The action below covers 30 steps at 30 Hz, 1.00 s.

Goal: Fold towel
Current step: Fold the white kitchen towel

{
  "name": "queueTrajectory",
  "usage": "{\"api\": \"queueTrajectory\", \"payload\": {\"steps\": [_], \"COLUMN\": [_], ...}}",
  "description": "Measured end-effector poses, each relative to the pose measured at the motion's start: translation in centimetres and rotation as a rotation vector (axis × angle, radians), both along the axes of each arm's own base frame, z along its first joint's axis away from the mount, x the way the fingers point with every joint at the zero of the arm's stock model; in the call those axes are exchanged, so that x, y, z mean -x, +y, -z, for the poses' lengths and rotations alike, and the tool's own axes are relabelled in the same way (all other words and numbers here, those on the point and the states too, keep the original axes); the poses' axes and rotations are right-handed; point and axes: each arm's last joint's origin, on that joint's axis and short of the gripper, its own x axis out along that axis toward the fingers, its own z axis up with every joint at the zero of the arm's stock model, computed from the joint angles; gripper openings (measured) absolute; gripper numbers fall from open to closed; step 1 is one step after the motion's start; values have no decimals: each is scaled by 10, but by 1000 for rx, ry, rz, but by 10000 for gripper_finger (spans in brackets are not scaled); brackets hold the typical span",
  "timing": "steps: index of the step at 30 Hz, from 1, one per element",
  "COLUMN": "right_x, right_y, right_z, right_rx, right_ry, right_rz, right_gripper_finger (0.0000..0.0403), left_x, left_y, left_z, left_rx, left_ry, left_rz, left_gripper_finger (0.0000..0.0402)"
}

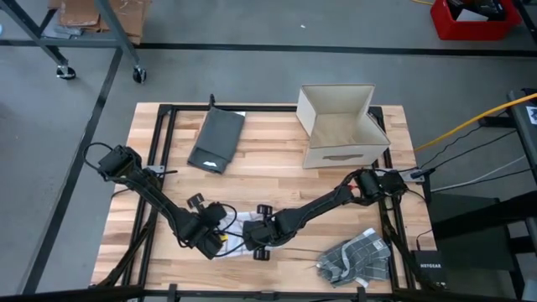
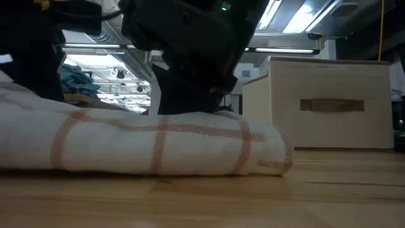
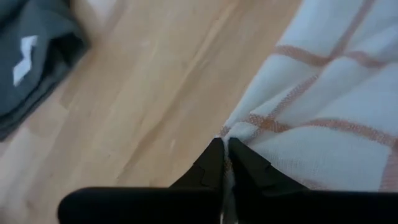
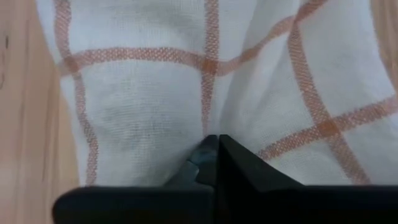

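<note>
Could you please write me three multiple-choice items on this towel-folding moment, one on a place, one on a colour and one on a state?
1. Where does the white towel lie on the table?
A. inside the box
B. near the front edge, between the two grippers
C. on the dark grey cloth

2. What colour are the towel's stripes?
A. orange
B. blue
C. green

3. How does the left gripper stand?
A. wide open above the table
B. shut on the towel's edge
C. resting inside the box

Answers: 1 B, since the high view shows the towel low in the picture where both arms meet, far from the cardboard box and the dark grey cloth. 2 A, since both wrist views show orange lines on white. 3 B, since the left wrist view shows its fingers pinched on the cloth; the right gripper looks likewise.
</note>
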Motion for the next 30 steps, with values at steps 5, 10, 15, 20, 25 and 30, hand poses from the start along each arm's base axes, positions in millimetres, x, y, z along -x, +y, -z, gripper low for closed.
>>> {"api": "queueTrajectory", "payload": {"steps": [5, 10, 15, 20, 25, 30], "right_x": [0, -2, -2, -2, -3, -3], "right_y": [1, 2, 3, 3, 2, 2], "right_z": [2, 3, 3, 3, 3, 3], "right_rx": [-2, -18, -24, -25, -24, -6], "right_ry": [6, -12, -20, -19, -19, -29], "right_rz": [-3, -8, -9, -9, -8, 1], "right_gripper_finger": [5, 11, 24, 23, 21, 21], "left_x": [0, 4, 7, 12, 20, 11], "left_y": [-3, -6, -4, 3, 10, -5], "left_z": [-9, -6, -5, -6, -14, -24], "left_rx": [6, 28, 19, 19, -24, 63], "left_ry": [-35, 69, 130, 154, 182, 83], "left_rz": [40, 158, 170, 43, -133, -92], "left_gripper_finger": [17, 39, 101, 148, 125, 83]}}
